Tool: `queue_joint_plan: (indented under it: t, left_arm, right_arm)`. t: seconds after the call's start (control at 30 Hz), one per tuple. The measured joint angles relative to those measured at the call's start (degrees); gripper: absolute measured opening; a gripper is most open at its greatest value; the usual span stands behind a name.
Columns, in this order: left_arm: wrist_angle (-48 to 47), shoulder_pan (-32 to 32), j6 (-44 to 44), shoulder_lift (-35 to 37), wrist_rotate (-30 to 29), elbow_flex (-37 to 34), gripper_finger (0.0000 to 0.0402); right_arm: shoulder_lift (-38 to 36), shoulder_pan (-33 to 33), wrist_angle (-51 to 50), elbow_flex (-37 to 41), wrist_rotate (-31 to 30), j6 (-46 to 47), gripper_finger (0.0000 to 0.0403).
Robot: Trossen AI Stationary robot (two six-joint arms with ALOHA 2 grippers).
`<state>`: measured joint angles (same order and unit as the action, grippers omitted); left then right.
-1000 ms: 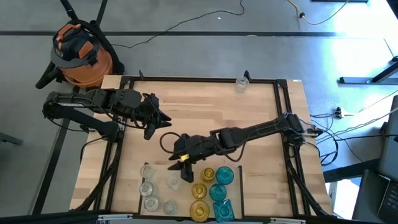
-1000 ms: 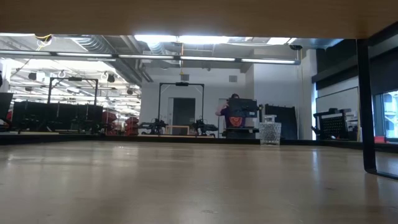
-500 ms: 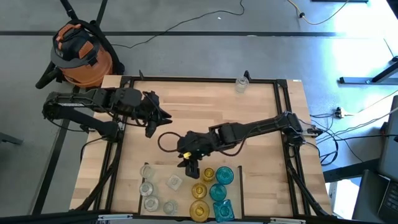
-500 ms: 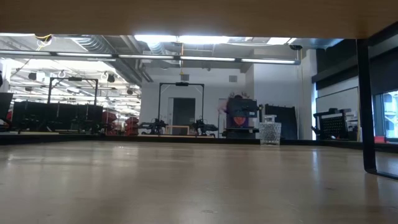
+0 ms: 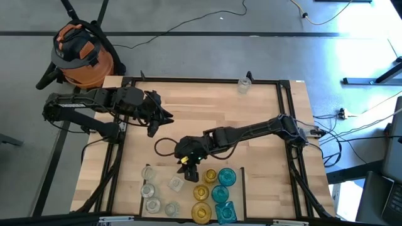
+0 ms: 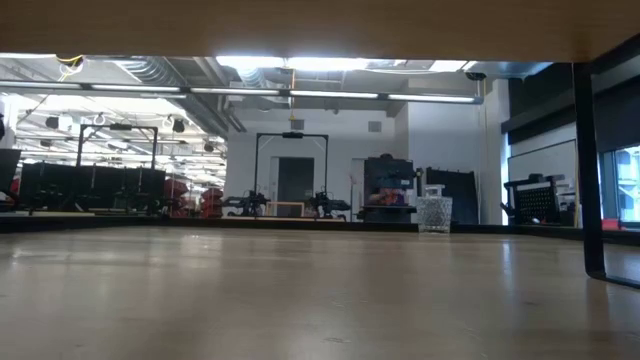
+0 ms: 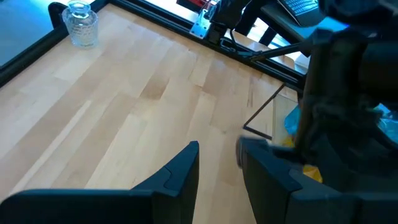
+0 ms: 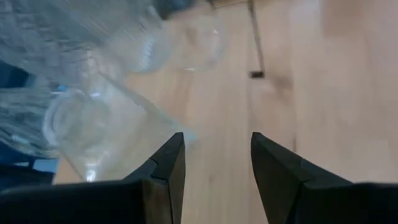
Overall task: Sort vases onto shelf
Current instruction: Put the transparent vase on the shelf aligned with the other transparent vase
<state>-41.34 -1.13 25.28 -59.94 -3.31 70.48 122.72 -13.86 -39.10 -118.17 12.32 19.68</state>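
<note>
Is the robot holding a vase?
No. Both the right gripper, near the clear vases, and the left gripper are open, with nothing between their fingers.

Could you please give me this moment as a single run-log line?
right claw: open, empty, above sorted vases | left claw: open, waiting | clear vase: unsorted, far edge

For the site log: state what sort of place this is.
Probably a robotics lab or workshop: a wooden table with two robot arms, a shop vacuum and loose cables on the concrete floor, and a big hall with metal racks.

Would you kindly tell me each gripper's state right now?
Left gripper: open, holding nothing.
Right gripper: open, holding nothing, above the clear vases.
</note>
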Motion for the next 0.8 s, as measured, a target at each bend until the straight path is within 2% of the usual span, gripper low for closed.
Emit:
queue_joint_plan:
  t: [0.8]
  left_arm:
    - [-2.9, 2.2, -0.5, 0.0, 0.0, 0.0, 0.0112]
  right_arm:
    - [1.8, 0.0, 7.1, 0.0, 6.0, -2.1, 0.0142]
